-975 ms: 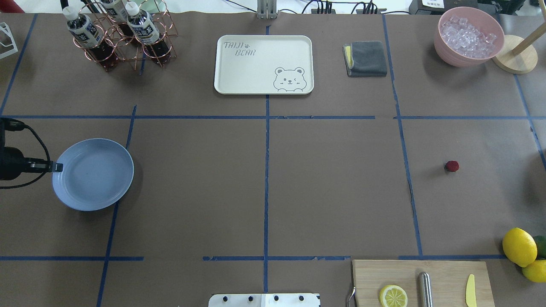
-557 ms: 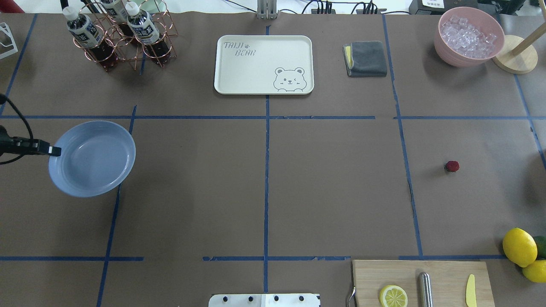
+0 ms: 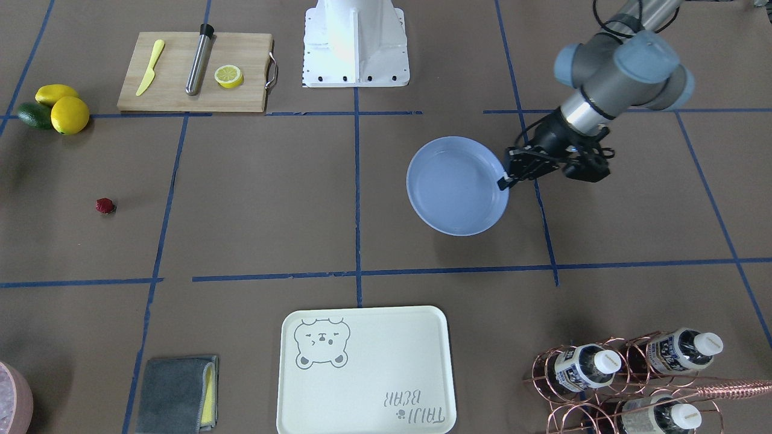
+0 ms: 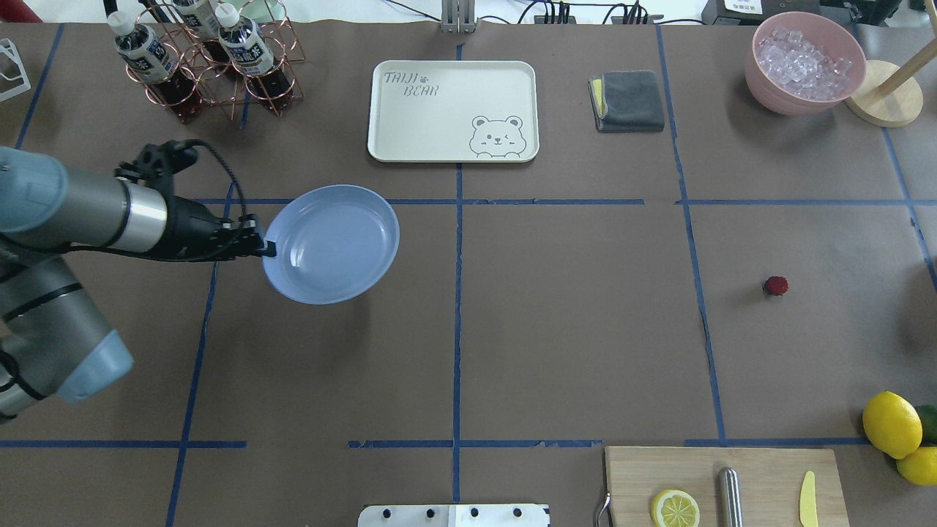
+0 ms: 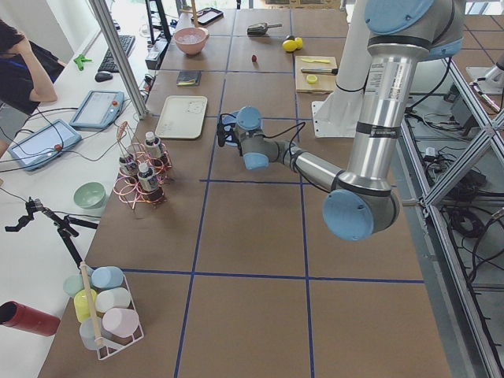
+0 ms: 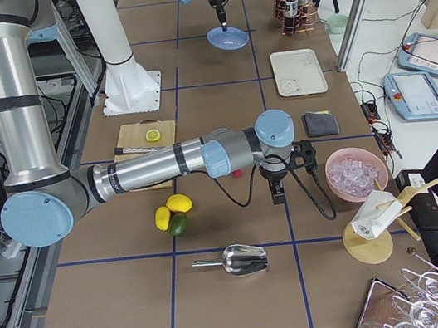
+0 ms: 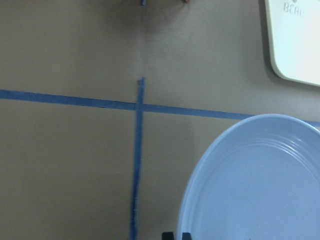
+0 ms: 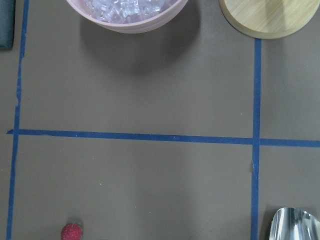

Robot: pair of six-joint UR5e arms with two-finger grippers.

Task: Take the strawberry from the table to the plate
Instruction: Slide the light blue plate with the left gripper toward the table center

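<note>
The light blue plate (image 4: 344, 238) hangs tilted a little above the table (image 4: 571, 329), left of the centre line, with nothing in it. My left gripper (image 4: 262, 249) is shut on the plate's left rim; in the front view the left gripper (image 3: 504, 179) pinches the plate (image 3: 455, 187) at its right edge. The left wrist view shows the plate (image 7: 260, 185) filling the lower right. The strawberry (image 4: 776, 285) lies alone on the paper far to the right, also seen as the strawberry (image 3: 105, 206) and the strawberry (image 8: 71, 231). My right gripper (image 6: 278, 197) hovers near it; it is open.
A cream bear tray (image 4: 453, 110) and a folded grey cloth (image 4: 628, 100) lie at the far side. A wire rack of bottles (image 4: 205, 58) stands far left, a pink bowl of ice (image 4: 804, 62) far right. Lemons (image 4: 891, 423) and a cutting board (image 4: 725, 487) sit near right.
My left arm has lifted the plate off the table and carried it right, from the left edge toward the centre line. The strawberry has not moved.
</note>
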